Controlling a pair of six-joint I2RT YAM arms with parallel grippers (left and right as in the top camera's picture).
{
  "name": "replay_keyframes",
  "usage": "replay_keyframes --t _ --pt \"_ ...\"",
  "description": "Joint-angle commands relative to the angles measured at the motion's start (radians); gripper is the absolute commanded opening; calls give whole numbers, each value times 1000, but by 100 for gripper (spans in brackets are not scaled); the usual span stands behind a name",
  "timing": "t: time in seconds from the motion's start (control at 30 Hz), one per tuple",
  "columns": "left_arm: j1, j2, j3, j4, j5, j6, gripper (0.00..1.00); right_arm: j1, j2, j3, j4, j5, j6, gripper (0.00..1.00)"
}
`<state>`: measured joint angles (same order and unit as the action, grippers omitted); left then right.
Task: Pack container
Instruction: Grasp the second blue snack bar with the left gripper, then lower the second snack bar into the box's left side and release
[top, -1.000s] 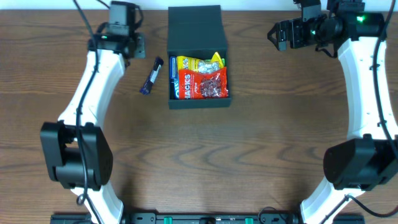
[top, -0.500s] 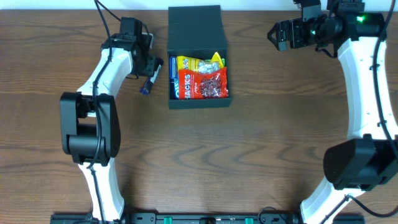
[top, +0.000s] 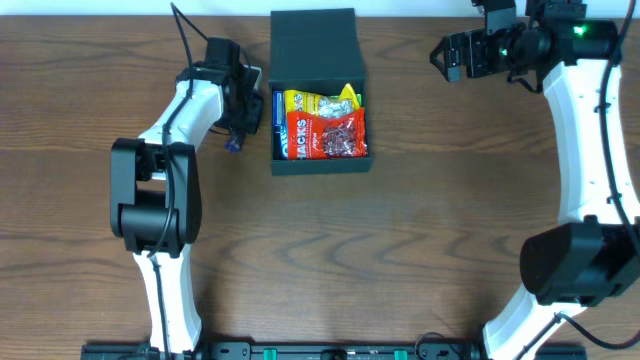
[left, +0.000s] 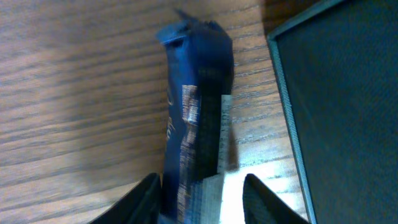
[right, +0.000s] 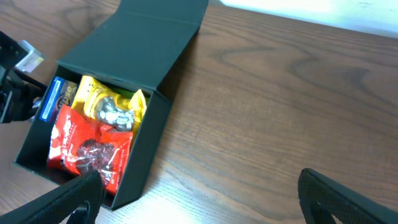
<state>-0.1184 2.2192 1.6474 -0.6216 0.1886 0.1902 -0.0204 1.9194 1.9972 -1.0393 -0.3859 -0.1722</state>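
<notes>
The container (top: 320, 163) is a dark box at the table's back centre, its flip lid (top: 313, 45) open behind it. It holds a red packet (top: 328, 135), a yellow packet (top: 320, 102) and a blue packet (top: 280, 125). A dark blue snack bar (top: 232, 144) lies on the table just left of the box. My left gripper (top: 243, 108) is low over it. In the left wrist view its fingers (left: 200, 182) are open on either side of the bar (left: 196, 112), next to the box wall (left: 339, 124). My right gripper (top: 446, 56) is open and empty at the far right.
The right wrist view shows the container (right: 152, 134), its lid (right: 143, 37), the packets inside and bare wooden table (right: 280, 106) to the right of the box. The left arm reaches along the box's left side.
My left gripper has moved right and toward the front, from the table's back left to over the blue snack bar beside the box. The right arm has not moved.
</notes>
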Motion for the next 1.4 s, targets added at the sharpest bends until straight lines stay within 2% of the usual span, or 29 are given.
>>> replay_keyframes --t 0.0,0.07,0.13,0.27,0.5,0.73,0.9,1.1,1.2,1.37 --pt "0 26 1 1 10 12 34 -5 -13 3 -1 -8 8 99" --pt "0 27 1 3 -19 -4 20 -5 -13 3 -1 -8 8 99" --pt "0 27 1 7 -71 -36 12 -5 -13 3 -1 -8 8 99" --pt "0 20 7 2 -130 -97 7 -5 -13 3 0 -7 8 99" --pt "0 -107 37 -2 -138 -129 6 -5 -13 3 11 -7 8 99" --pt "-33 -267 39 -13 -130 -315 6 -5 -13 3 14 -7 8 99" --pt "-107 -276 39 -23 -87 -418 6 -5 -13 3 14 -7 8 99" --pt "-219 -267 38 -25 -162 -488 6 -5 -13 3 13 -7 8 99" --pt "-259 -247 38 -23 -163 -549 6 -5 -13 3 11 -7 8 99" --pt "-296 -213 38 -21 -174 -576 6 -5 -13 3 2 -7 7 99"
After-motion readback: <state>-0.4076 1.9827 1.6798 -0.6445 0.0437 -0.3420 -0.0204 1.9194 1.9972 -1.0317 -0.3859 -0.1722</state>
